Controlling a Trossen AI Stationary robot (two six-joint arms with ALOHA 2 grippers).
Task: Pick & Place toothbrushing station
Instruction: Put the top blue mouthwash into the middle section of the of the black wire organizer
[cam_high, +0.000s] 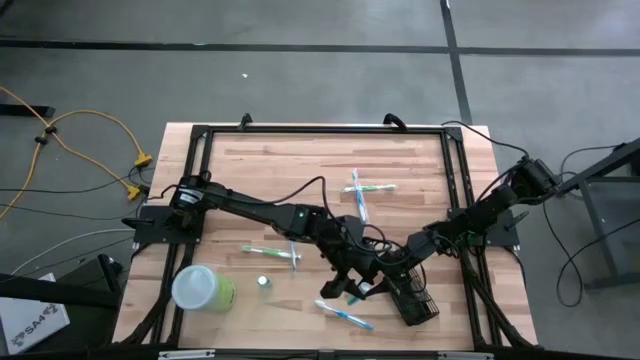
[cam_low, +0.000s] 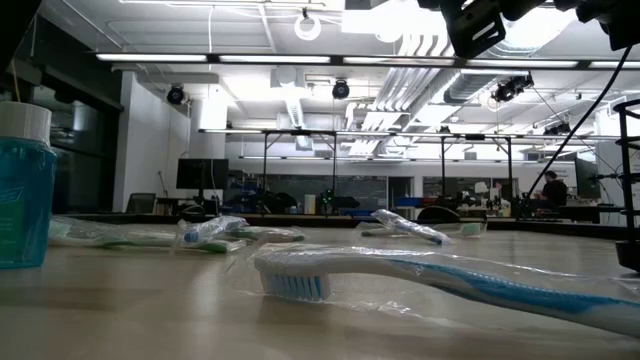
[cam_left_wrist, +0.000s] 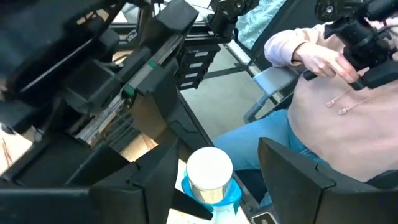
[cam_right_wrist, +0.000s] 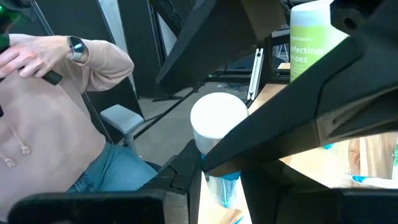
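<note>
**Both arms meet just left of the black mesh holder at the desk's front right**

The fingers of the left gripper (cam_high: 345, 287) stand apart in the left wrist view, two dark prongs (cam_left_wrist: 155, 177) with a gap between them, and nothing is seen clamped there. That gripper hangs near the front of the light wooden desk (cam_high: 260, 165), right of centre, at the end of an arm that reaches in from the left edge.

On the desk's front left lies the lime-green cup with a whitish lid (cam_high: 203, 288). Just right of it sits a small pale round object (cam_high: 263, 282), too small to identify. A wrapped toothbrush with a green and white handle (cam_high: 271, 253) lies behind those two. Farther back, toward the middle, two more toothbrushes (cam_high: 362, 191) lie crossed. A blue and white toothbrush (cam_high: 344, 315) rests at the front edge, just below the left gripper; the low view shows it close up, blue bristles down, in clear wrap.

The small black rectangular wire-mesh holder box (cam_high: 412, 298) lies at an angle at the front right, just beside the left gripper. The right gripper (cam_high: 405, 268) is just to its left; whether its fingers are apart or closed, I cannot tell.

Both wrist views show a seated person in a pale pink hoodie (cam_left_wrist: 336, 118) beyond the desk.
</note>
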